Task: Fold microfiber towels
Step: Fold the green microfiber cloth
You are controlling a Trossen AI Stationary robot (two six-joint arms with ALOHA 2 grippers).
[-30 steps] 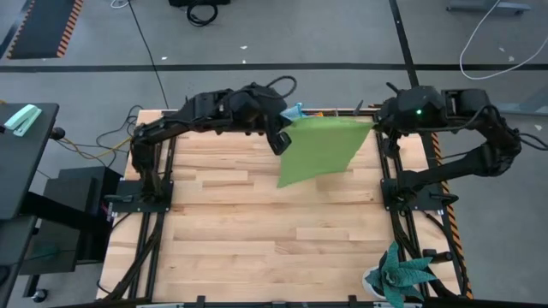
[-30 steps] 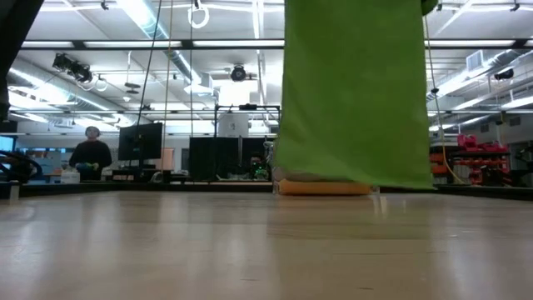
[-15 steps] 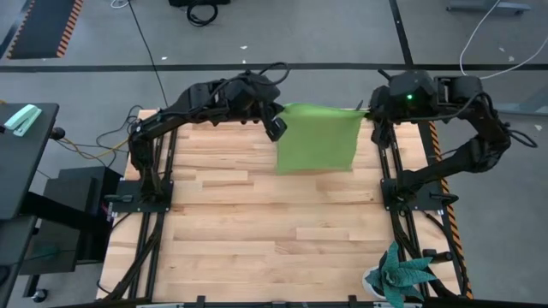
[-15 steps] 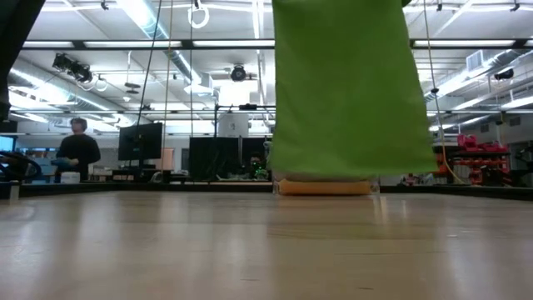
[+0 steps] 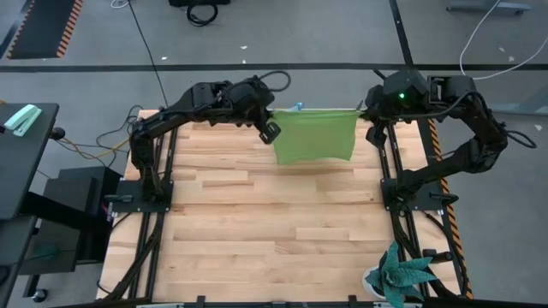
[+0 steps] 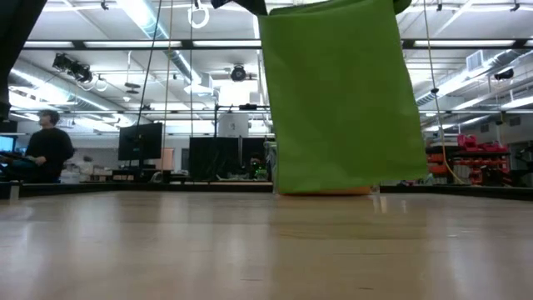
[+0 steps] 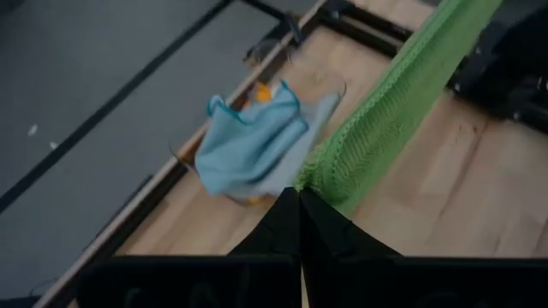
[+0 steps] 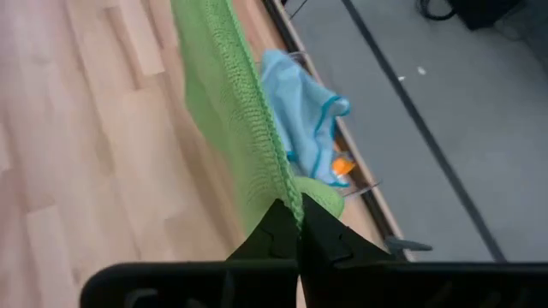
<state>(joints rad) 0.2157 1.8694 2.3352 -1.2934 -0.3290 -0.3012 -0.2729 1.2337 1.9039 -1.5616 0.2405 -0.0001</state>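
The lime green towel [image 5: 314, 137] hangs spread between my two grippers high over the table's far edge. In the low view the green towel [image 6: 341, 100] hangs as a flat sheet with its lower edge just above the tabletop. My left gripper [image 5: 272, 115] is shut on the towel's upper left corner; my right gripper [image 5: 361, 111] is shut on the upper right corner. A light blue towel [image 7: 248, 150] lies crumpled in a clear box at the far edge, with orange cloth under it. My left gripper pinches the green towel's upper corner [image 7: 310, 177] between its two shut fingertips, slanting down at it from the table's left. The towel hangs below it, the top edge drawn taut toward the other gripper. My right gripper pinches the opposite upper corner [image 8: 291, 198] between its shut fingertips, slanting down from the table's right. A small tuft of cloth sticks out past the fingers. The towel hangs clear of the table.
The clear box [image 5: 300, 109] with the blue towel [image 8: 300, 111] stands at the far edge behind the hanging towel. A teal spiky-leaved plant [image 5: 401, 275] stands at the near right corner. Bare wooden tabletop [image 5: 274, 222] spreads over the middle and near side. A person walks far behind in the room.
Both grippers have moved apart and toward the table's far edge, keeping shut on the corners. The green towel, slanted and skewed a second ago, now hangs square with its top edge drawn straight and level, its lower edge sunk at the left and lifted slightly at the right.
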